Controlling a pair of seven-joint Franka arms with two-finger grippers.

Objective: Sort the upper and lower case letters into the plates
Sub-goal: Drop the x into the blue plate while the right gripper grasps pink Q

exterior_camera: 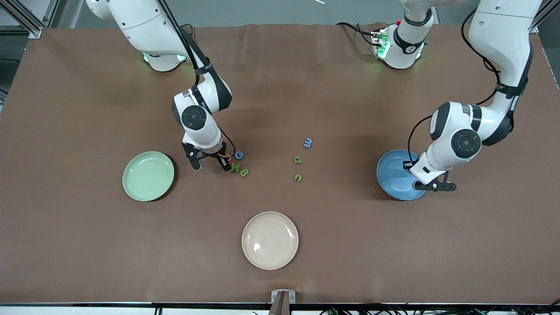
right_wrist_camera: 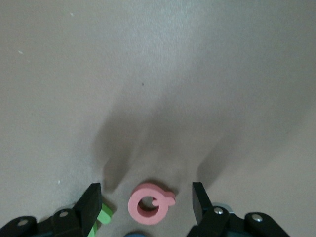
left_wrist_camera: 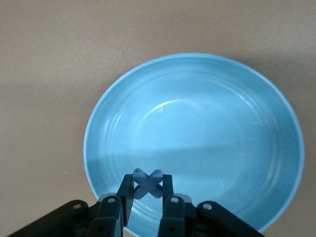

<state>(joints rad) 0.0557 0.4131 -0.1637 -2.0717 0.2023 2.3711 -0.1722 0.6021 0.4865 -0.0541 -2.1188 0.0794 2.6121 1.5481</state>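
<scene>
Brown cloth-covered tabletop [exterior_camera: 87,245]; two white Franka arms reaching down from bases along the top of the front view.

Right arm bent steeply at the elbow, wrist pointing down, right tool [exterior_camera: 212,164] low over the tabletop beside the round pale green plate [exterior_camera: 148,176], toward the middle of the tabletop. Fingers spread wide, straddling a pink-red ring-shaped capital letter [right_wrist_camera: 149,203] lying flat on the cloth, not yet touching it. Blue capital letter [exterior_camera: 239,155] just beside that tool, farther from the front camera; green capital N [exterior_camera: 235,167] and green capital B [exterior_camera: 244,172] lying close together just beside it, nearer the camera.

Left arm folded back on itself, forearm slanting down, left tool [left_wrist_camera: 148,190] hanging over the round shallow blue plate [left_wrist_camera: 197,84] at the left arm's end of the tabletop. Fingers pressed together on a small blue x piece [left_wrist_camera: 147,183], held above the plate's inner floor, near its rim.

Blue small m [exterior_camera: 308,142], green small letter with a stem [exterior_camera: 298,160] and green small n-like letter [exterior_camera: 298,177] in a loose column near the middle of the tabletop, between the two tools, well apart from both plates.

Cream-beige round plate [exterior_camera: 270,240] nearer the front camera, lying well apart from the letters.
</scene>
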